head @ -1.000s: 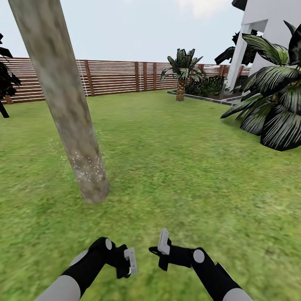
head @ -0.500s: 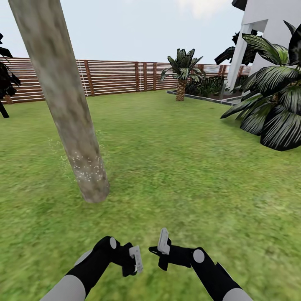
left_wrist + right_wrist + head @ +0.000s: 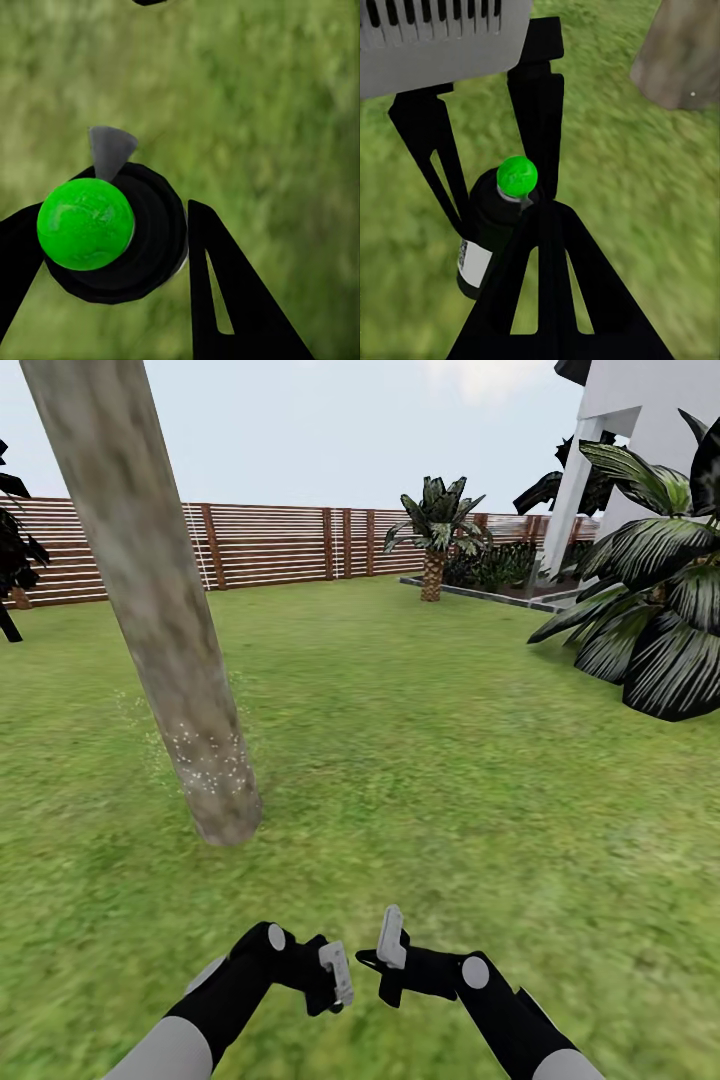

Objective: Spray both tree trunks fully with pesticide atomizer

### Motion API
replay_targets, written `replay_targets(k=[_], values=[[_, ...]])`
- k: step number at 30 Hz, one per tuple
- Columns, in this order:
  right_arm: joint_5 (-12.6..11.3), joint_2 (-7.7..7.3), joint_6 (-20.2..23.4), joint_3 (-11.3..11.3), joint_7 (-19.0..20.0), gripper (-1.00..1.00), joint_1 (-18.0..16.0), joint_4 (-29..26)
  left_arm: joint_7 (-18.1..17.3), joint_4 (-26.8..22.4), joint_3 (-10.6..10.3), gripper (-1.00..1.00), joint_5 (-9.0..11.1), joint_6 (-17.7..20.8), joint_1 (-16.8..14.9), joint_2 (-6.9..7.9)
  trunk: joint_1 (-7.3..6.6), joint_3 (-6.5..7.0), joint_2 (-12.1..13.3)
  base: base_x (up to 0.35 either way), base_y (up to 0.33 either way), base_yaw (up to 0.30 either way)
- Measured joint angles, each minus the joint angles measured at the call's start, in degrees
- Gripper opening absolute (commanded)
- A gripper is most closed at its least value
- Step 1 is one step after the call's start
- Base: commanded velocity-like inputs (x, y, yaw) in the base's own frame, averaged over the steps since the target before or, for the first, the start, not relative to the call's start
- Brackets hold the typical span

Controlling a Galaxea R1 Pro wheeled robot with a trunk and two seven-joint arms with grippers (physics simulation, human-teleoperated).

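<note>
My left gripper (image 3: pixel 112 247) pinches the atomizer (image 3: pixel 86 223), right gripper (image 3: pixel 392 950) shut; next I aim at the trunk (image 3: pixel 160 610).

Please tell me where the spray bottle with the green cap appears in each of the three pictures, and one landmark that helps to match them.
Head view: I cannot make it out by the left gripper.
Left wrist view: the spray bottle sits between the fingers, seen from above.
Right wrist view: the bottle stands held in the left gripper.
Shared landmark: the tree trunk.
</note>
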Motion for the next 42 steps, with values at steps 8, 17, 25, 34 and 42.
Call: replay_targets(k=[8,17,25,34,42], values=[[0.0,0.0,0.0,0.0,0.0,-1.0,0.0,0.0,0.0,0.0,0.2,-1.0,0.4,-0.1,0.0,-0.06,0.0,0.0,0.0,0.0,0.0,0.0],[0.0,0.0,0.0,0.0,0.0,-1.0,0.0,-0.1,0.0,0.1,0.2,-1.0,2.4,-0.2,0.0,0.01,0.0,0.0,0.0,0.0,0.0,0.0],[0.0,0.0,0.0,0.0,0.0,-1.0,0.0,-0.1,0.0,0.4,0.2,-1.0,4.2,-1.9,0.1,0.01,0.0,0.0,0.0,0.0,0.0,0.0],[0.0,0.0,0.0,0.0,0.0,-1.0,0.0,-0.1,0.0,0.8,0.2,-1.0,4.3,-3.0,0.1,0.01,0.0,0.0,0.0,0.0,0.0,0.0],[0.0,0.0,0.0,0.0,0.0,-1.0,0.0,-0.1,0.0,0.9,0.2,-1.0,6.1,-3.1,0.1,0.01,0.0,0.0,0.0,0.0,0.0,0.0]])
